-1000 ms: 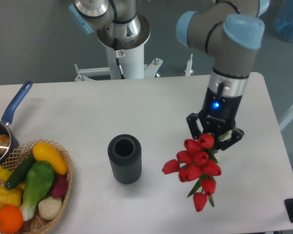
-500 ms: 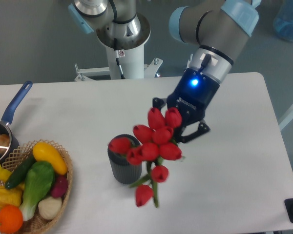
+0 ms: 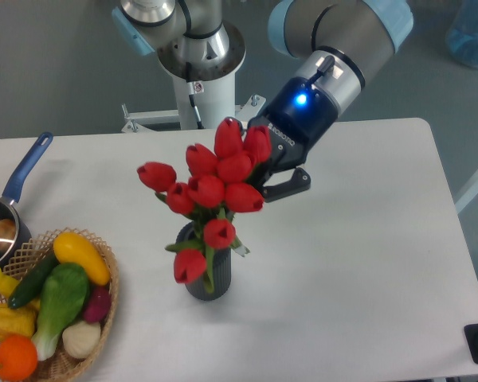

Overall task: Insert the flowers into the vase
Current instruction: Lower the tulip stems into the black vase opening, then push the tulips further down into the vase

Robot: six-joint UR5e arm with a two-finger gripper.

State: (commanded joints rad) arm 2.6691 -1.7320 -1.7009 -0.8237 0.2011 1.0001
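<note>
flowers (image 3: pixel 211 191) near upright, buds up, stems toward vase (image 3: pixel 197 280) | gripper (image 3: pixel 264 173) pinching the bunch

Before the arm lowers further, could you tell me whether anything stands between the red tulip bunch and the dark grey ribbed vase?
Nothing visible does. The red tulip bunch, held in the gripper, hangs directly over the dark grey ribbed vase, hiding its mouth.

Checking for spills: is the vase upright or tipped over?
Upright. The vase stands on its base on the table, with the flowers above its mouth, which they hide.
</note>
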